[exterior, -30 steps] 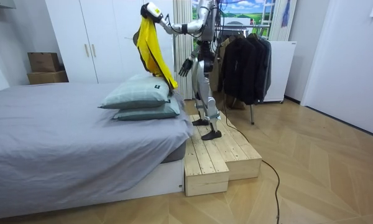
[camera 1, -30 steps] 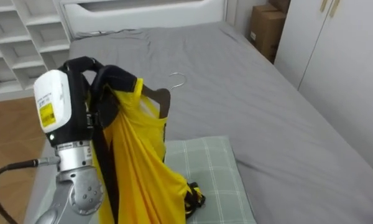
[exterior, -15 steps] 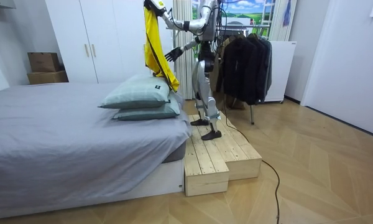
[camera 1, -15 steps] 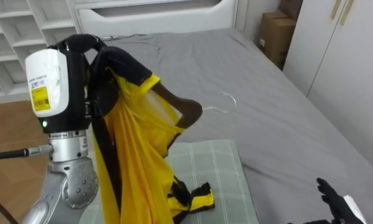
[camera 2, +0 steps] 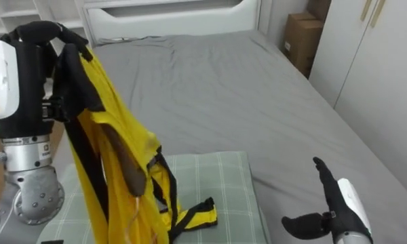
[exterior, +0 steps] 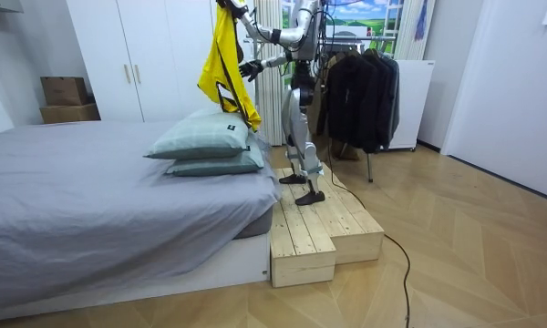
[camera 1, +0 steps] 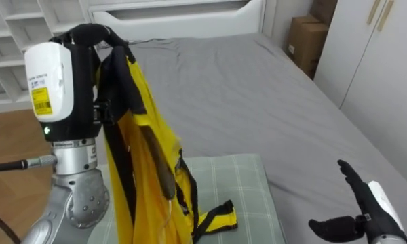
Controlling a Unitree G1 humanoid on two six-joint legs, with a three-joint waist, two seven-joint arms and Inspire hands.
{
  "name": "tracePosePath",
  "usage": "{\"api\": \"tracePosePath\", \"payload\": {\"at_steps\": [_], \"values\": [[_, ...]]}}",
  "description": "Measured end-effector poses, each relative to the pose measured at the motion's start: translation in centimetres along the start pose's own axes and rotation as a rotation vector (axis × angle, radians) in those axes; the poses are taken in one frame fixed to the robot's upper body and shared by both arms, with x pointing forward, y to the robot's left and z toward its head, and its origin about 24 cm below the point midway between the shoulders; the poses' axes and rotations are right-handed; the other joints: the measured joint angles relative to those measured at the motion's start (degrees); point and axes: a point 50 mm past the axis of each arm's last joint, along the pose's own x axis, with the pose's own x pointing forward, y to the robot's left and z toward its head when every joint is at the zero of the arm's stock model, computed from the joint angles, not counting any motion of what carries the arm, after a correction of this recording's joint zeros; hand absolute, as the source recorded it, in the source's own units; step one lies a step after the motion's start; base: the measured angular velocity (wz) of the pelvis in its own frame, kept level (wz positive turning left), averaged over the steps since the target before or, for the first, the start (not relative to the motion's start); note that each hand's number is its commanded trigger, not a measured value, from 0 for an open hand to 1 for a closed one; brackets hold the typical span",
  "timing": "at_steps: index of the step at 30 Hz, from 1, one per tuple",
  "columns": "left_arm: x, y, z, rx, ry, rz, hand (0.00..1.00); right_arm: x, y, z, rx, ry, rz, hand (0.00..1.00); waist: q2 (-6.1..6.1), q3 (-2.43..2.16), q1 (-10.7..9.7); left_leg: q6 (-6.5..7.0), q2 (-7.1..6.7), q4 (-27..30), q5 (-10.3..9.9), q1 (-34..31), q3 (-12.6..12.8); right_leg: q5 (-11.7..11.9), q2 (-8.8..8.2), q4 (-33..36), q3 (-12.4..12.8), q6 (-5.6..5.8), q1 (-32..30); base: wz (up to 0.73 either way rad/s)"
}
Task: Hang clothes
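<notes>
Progress check, left eye view first: left hand (camera 1: 88,34) is clenched round the top of the yellow jersey (camera 1: 139,156). It holds the jersey high over the green checked pillow (camera 1: 237,190), w/ the bottom hem reaching down to it. Brown wooden hanger (camera 1: 158,163) sits in the folds, prob threaded into one shoulder, tho can't tell if both shoulders are seated. Right hand (camera 1: 363,210) is low at the right, fingers straight, holding nothing. Jersey looks like thin, slick, floppy fabric w/ black trim. Bed (camera 1: 258,102) has a smooth grey sheet, and the pillow looks soft and puffy.

Room view: robot stands on a pale wooden platform (exterior: 324,228) next to the pillow end of the bed, jersey raised about head height. Row of hung dark jackets (exterior: 356,91) is right behind it. So imo pickup is done; getting the hanger's other end into its shoulder if it isn't in yet, then turning round and hooking the jersey up beside those is what's left.

Right eye view: same deal, plus white wardrobe doors (camera 2: 380,81) and a cardboard box (camera 2: 312,34) beyond the bed.
</notes>
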Motion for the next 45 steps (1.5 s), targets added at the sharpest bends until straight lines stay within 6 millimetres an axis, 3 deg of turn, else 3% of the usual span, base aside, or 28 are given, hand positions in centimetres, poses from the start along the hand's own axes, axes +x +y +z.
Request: {"api": "tracePosePath", "payload": {"at_steps": [9, 23, 33, 37, 45], "values": [[0.4, 0.5, 1.0, 0.001, -0.053, 0.034, 1.00, 0.1, 0.2, 0.5, -0.037, -0.022, 0.009, 0.00, 0.81, 0.44, 0.8, 0.00, 0.01, 0.0, 0.0, -0.1, 0.0, 0.0, -0.01, 0.0, -0.2, 0.00, 0.0, 0.00], [0.3, -0.3, 2.6, -0.068, -0.047, -0.005, 1.00, 0.2, 2.5, 3.1, -0.055, -0.130, 0.081, 0.00, 1.73, 0.14, 0.9, 0.00, 0.07, 0.0, 0.0, -0.4, -0.3, 0.1, -0.01, 0.2, -0.6, -0.10, -0.2, 0.01], [1.2, 0.9, 4.8, -0.145, -0.114, 0.059, 1.00, 0.4, 3.6, 4.4, -0.028, -0.168, 0.033, 0.00, 1.65, 0.20, 1.0, -0.01, 0.04, 0.0, 0.0, -0.4, -0.2, 0.1, -0.06, -0.6, -0.8, -0.09, 0.2, 0.01], [1.1, 0.8, 5.0, -0.157, -0.109, 0.063, 1.00, 1.0, 3.6, 6.2, -0.005, -0.236, -0.039, 0.00, 1.70, 0.27, 1.0, 0.00, 0.04, 0.0, 0.0, -0.4, -0.3, 0.1, -0.06, -0.6, -0.8, -0.10, 0.2, 0.00], [1.1, 0.5, 5.2, -0.216, -0.078, 0.051, 1.00, 1.0, 4.2, 8.1, 0.043, -0.319, -0.104, 0.00, 2.67, 0.98, 1.2, -0.01, 0.08, 0.0, 0.0, -0.9, -0.4, 0.1, -0.07, -0.6, -1.3, -0.10, -0.1, 0.01]]}}
